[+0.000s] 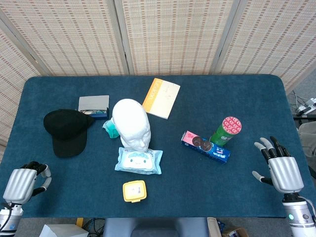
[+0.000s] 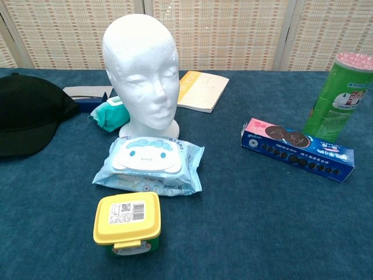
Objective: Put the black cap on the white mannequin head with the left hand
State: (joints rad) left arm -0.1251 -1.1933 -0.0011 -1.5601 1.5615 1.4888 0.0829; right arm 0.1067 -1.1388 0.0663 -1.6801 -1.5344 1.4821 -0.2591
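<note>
The black cap (image 1: 66,129) lies flat on the blue table at the left, also at the left edge of the chest view (image 2: 29,119). The white mannequin head (image 1: 131,123) stands upright near the middle, bare, facing the front edge (image 2: 141,73). My left hand (image 1: 23,183) hovers over the front left corner, below the cap, fingers curled in and holding nothing. My right hand (image 1: 281,167) hovers at the front right with its fingers spread and empty. Neither hand shows in the chest view.
A wet-wipes pack (image 1: 138,161) and a yellow box (image 1: 134,190) lie in front of the head. A teal object (image 1: 110,129) and a grey box (image 1: 94,104) sit between cap and head. A booklet (image 1: 161,98), cookie box (image 1: 205,146) and green can (image 1: 225,131) lie to the right.
</note>
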